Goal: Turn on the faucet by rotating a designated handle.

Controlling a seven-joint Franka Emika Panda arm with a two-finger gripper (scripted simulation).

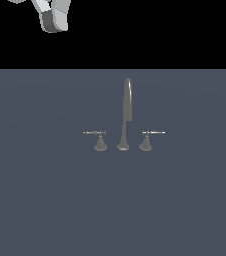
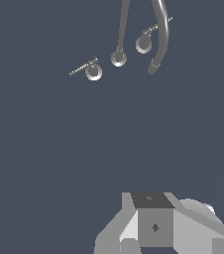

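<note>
The dull-grey faucet [image 1: 127, 102] stands in the middle of the dark blue-grey floor, with a tall arched spout and two low lever handles. The handle [image 1: 100, 141] on the exterior view's left has a cone base and a thin lever jutting leftward. Its twin [image 1: 145, 142] has a lever jutting rightward. My gripper [image 1: 54, 19] hangs high above and far from the faucet, toward the exterior view's upper left, touching nothing. In the wrist view the faucet [image 2: 118, 58] and both handles [image 2: 92, 70] lie far beyond my gripper [image 2: 152, 222]. Its jaws cannot be made out.
The flat dark blue-grey floor [image 1: 45, 200] stretches all around the faucet. A black background fills the top of the exterior view behind the arm.
</note>
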